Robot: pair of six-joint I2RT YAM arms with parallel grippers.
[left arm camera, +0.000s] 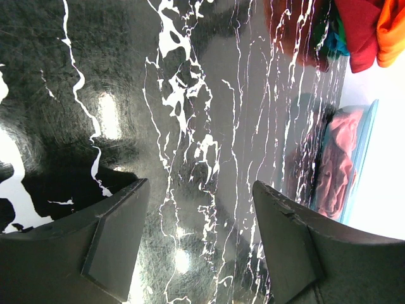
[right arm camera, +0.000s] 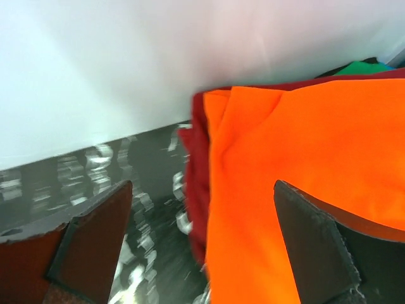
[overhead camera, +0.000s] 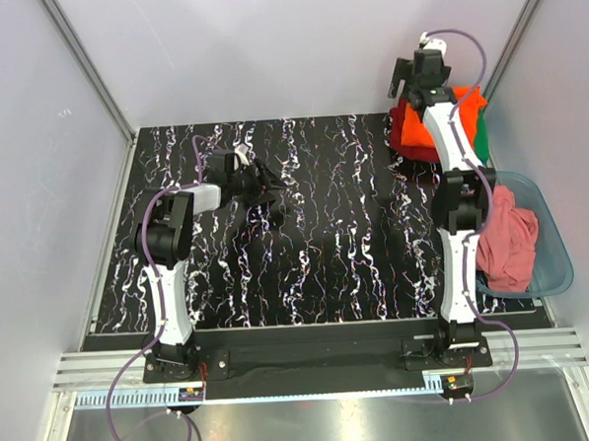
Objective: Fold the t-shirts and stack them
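Stack: a bright orange folded cloth t-shirt [overhead camera: 469,103] lies on top of a dark red folded t-shirt [overhead camera: 404,141], and a green folded t-shirt [overhead camera: 481,144] shows at the right edge beneath. The pile sits in the far right corner of the black, white-veined table [overhead camera: 335,238], close to the wall, probably so the middle stays free for folding.
Right end effector [right arm camera: 202,244]: the fingers stand wide apart and clamp nothing. It is moving well above a corner of the orange shirt, whose cloth lies flat below it.
Left end effector [left arm camera: 199,234]: the fingers are apart and empty, low over the table left of centre. It is well apart from all cloth and appears parked out of the way.
Pending item: a salmon-pink crumpled t-shirt [overhead camera: 505,239] lies unfolded in the translucent blue-grey plastic tub [overhead camera: 564,266] at the table's right edge, beside the right arm.
Stage, as judged: the orange shirt looks set on the pile, and the pink one is not yet folded.
Next move, as judged: the right arm is nearest the tub, and the pink shirt needs to go to the middle, where both arms can reach it.
Risk: the orange edge does not sit square on the dark red layer, so a finger snag could drag it.
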